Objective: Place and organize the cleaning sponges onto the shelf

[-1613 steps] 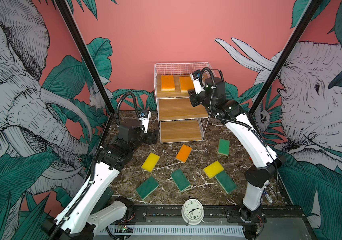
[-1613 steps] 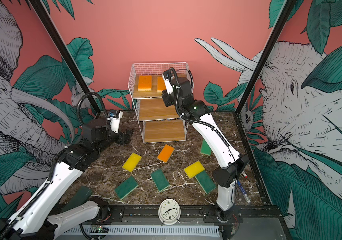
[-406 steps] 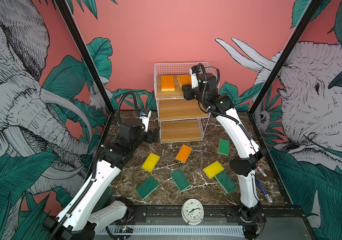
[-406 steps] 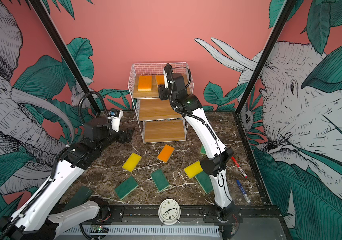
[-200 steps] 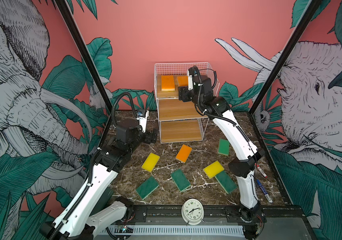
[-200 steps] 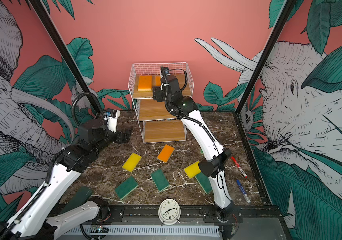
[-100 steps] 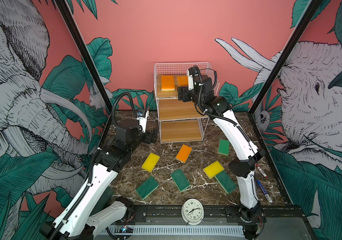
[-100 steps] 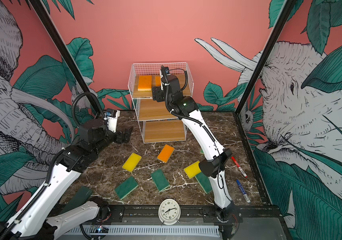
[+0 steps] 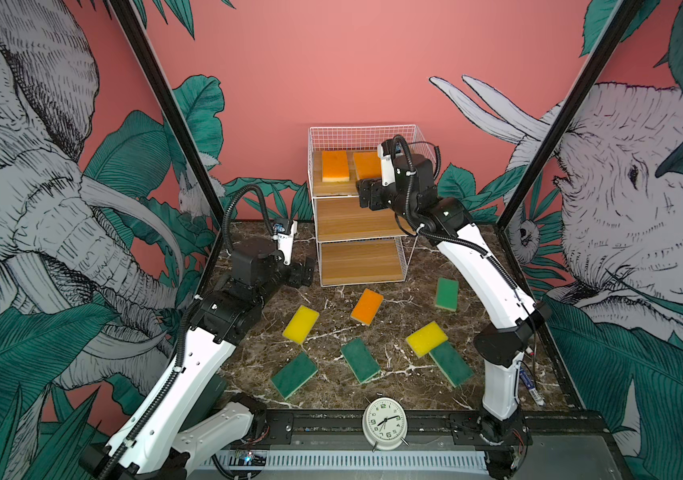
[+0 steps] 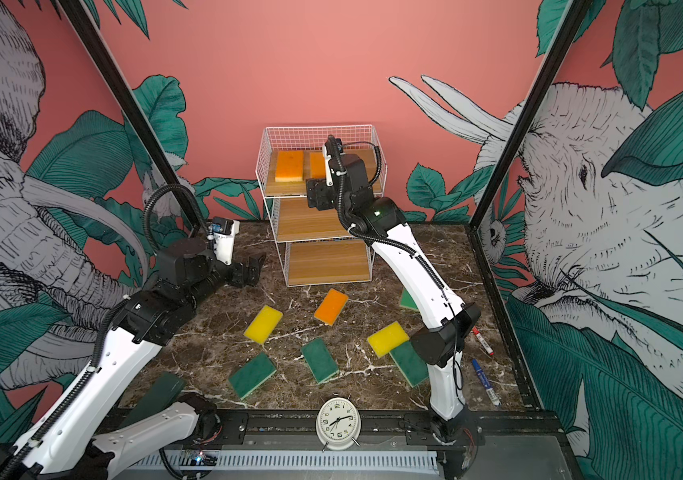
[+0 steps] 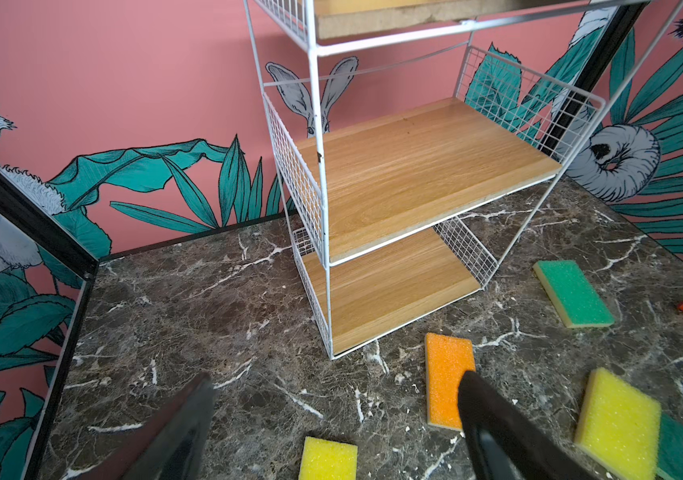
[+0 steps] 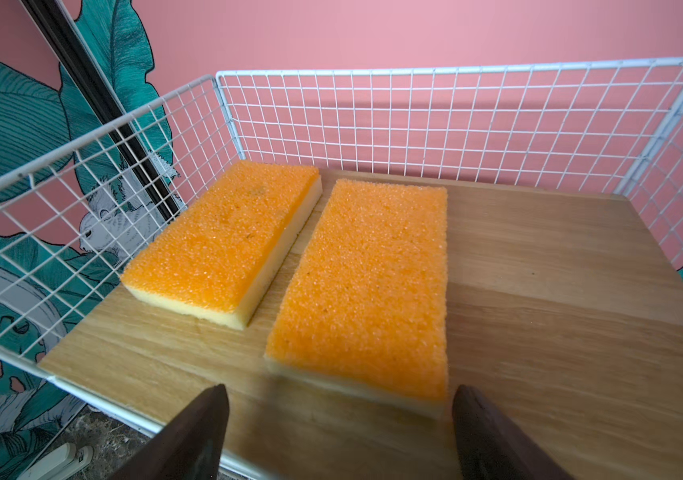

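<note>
The shelf stands at the back of the marble table. Two orange sponges lie side by side on its top tier, shown close up in the right wrist view. My right gripper hovers open at the top tier's front edge, just short of the nearer sponge, holding nothing. My left gripper is open and empty, low over the table left of the shelf. Loose on the table lie an orange sponge, two yellow ones and several green ones.
A white alarm clock stands at the table's front edge. Pens lie near the right arm's base. Black frame posts rise at both back corners. The shelf's middle board and bottom board are bare.
My right gripper has let go of the second orange sponge and drawn back toward the top tier's front edge, its jaws widening. The left arm has shifted only slightly.
</note>
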